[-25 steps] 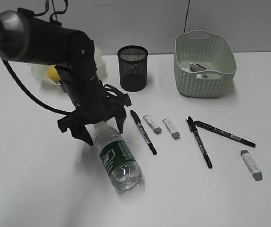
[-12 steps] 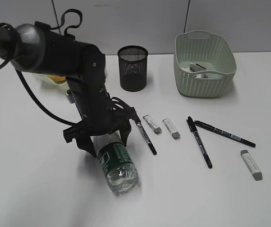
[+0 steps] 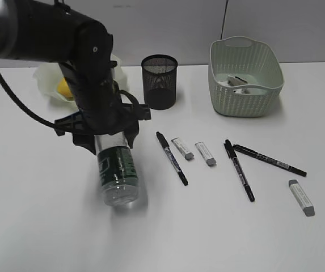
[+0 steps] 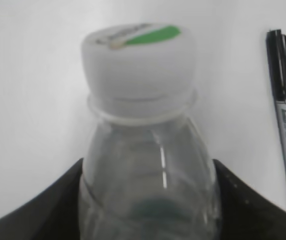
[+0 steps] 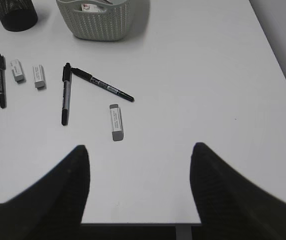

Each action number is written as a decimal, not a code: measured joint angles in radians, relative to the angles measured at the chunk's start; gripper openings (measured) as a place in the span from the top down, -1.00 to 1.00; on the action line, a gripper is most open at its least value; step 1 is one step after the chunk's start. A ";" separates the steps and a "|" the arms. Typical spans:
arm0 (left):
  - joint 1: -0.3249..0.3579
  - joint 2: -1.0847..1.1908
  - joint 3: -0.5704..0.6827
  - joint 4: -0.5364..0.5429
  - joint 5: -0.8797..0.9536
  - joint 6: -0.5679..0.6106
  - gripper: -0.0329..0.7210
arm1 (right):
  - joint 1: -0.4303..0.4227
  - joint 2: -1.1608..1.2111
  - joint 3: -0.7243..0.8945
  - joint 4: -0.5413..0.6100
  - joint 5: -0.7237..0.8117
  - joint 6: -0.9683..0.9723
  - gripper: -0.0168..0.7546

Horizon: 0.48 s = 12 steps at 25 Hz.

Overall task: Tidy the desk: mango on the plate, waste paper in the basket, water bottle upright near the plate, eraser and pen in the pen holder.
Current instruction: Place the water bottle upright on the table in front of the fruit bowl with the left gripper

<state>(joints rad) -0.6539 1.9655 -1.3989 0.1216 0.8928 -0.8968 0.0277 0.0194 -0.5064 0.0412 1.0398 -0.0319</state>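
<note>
We see mango half hidden behind left arm; left jaws clasp clear water bottle, right jaws wide, empty.

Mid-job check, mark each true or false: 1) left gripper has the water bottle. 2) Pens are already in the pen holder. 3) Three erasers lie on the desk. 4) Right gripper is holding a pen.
1) True: the left gripper clamps the water bottle near its neck.
2) False: three pens lie on the desk; none shows in the pen holder.
3) True: three erasers.
4) False: the right gripper is open and empty.
</note>
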 joint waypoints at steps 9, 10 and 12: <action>0.006 -0.114 0.000 0.236 0.067 0.060 -0.41 | 0.000 0.000 0.000 0.000 0.000 0.000 -0.34; 0.012 -0.126 0.000 0.239 0.055 0.105 -0.41 | 0.000 0.000 0.000 0.000 0.000 0.000 -0.33; 0.027 -0.156 0.000 0.240 0.031 0.196 -0.41 | 0.000 0.000 0.000 0.000 0.000 0.000 -0.33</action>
<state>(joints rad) -0.6270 1.8092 -1.3989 0.3617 0.9240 -0.7004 0.0277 0.0194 -0.5064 0.0412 1.0398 -0.0319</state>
